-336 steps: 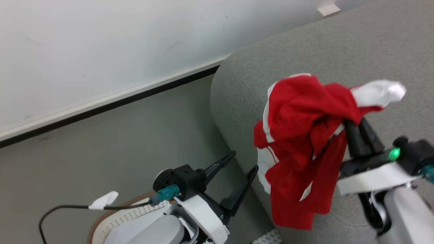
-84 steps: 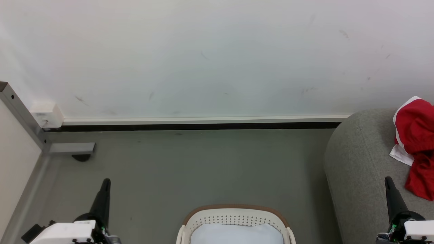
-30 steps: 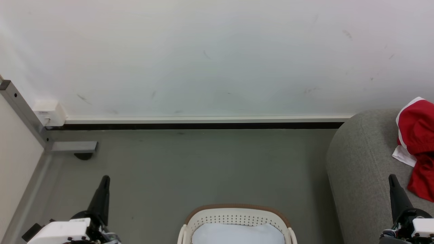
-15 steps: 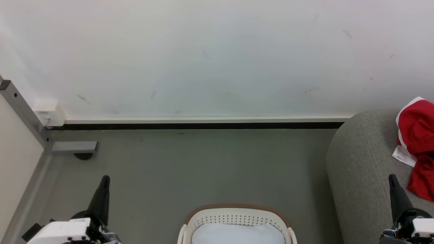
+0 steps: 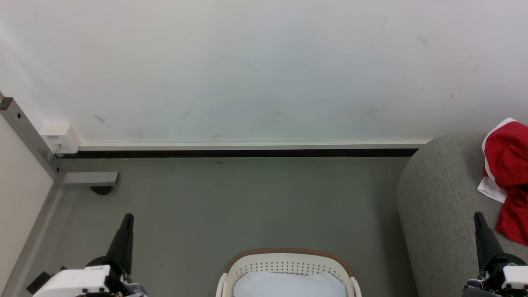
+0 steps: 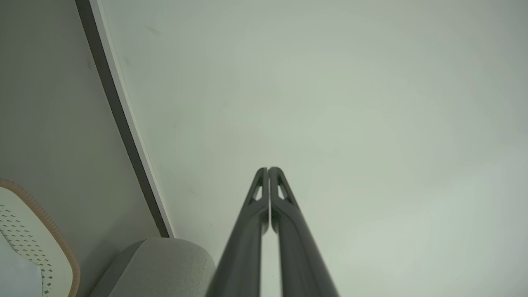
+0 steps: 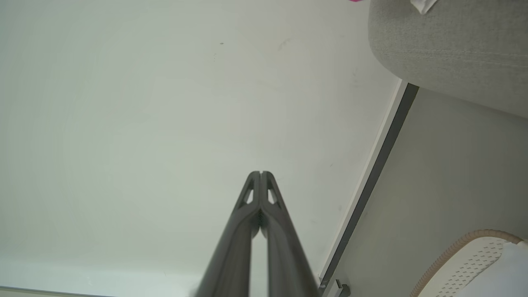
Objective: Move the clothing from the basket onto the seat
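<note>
The red clothing (image 5: 509,177) with white panels lies crumpled on the grey seat (image 5: 437,206) at the head view's right edge. The cream basket (image 5: 288,264) with a tan rim stands on the floor at the bottom centre, and a plain pale cloth (image 5: 288,284) lies inside it. My left gripper (image 5: 128,218) hangs shut and empty at the lower left, its tips (image 6: 268,170) pressed together. My right gripper (image 5: 477,215) is shut and empty at the lower right, just in front of the seat, tips (image 7: 260,173) together.
A white wall with a dark baseboard (image 5: 247,152) runs across the back. A metal frame post (image 5: 29,136) and a small white box (image 5: 60,138) stand at the left. Grey floor (image 5: 231,202) spreads between basket and wall.
Over the last second nothing has moved. Long before, my right gripper held the red clothing over the seat; now the garment lies there and the gripper has let go.
</note>
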Controlling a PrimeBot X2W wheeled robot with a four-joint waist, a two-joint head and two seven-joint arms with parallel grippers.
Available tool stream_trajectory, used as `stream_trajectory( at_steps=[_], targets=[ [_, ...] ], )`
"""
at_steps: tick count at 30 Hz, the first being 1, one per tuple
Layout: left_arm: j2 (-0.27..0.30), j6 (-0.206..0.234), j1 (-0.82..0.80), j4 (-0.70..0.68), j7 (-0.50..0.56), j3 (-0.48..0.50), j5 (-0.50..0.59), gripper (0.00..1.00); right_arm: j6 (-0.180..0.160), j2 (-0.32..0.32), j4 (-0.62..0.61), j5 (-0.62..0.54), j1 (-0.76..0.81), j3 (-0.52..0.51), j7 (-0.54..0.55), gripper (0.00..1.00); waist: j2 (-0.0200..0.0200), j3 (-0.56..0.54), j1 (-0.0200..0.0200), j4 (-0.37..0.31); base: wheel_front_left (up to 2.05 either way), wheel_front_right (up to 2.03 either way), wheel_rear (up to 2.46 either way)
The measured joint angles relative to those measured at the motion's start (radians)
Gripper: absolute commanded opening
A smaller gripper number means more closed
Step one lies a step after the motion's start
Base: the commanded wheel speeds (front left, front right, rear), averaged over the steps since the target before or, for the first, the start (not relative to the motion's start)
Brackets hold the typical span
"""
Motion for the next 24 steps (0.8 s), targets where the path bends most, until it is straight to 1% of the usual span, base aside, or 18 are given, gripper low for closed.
stream_trajectory(
  at_steps=[24],
  targets=[
    [0.000, 0.000, 0.000, -0.001, 0.000, 0.000, 0.000, 0.00, 0.000, -0.022, -0.010, 0.025, -0.001, 0.026, -0.021, 0.00, 0.0000, 0.000, 0.0000, 0.000, 0.00, 0.00, 0.00]
  ],
)
